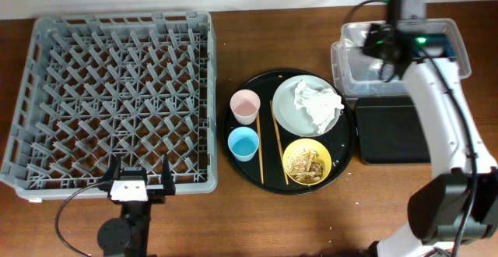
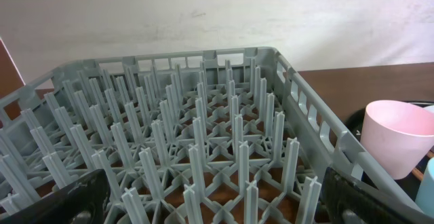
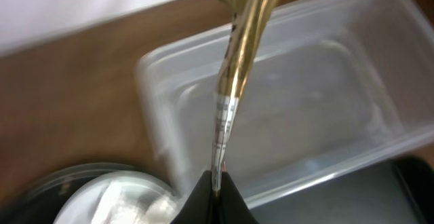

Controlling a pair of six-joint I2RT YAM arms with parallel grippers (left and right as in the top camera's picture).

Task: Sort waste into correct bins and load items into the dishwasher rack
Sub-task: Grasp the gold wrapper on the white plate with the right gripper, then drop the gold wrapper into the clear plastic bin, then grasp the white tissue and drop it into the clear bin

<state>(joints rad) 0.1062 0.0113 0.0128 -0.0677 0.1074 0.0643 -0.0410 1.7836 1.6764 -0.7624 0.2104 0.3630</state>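
Right wrist, right hand extended above clear tub, pinching gold wrapper (left hand spread).

Left arm sits low at the tabletop's near edge; left gripper level, fingers spread wide apart; right arm stretched far forward; right gripper fingers pressed together, pinching the shiny gold-brown wrapper.

Right arm white, black joints (green light at wrist); left arm black, white block.
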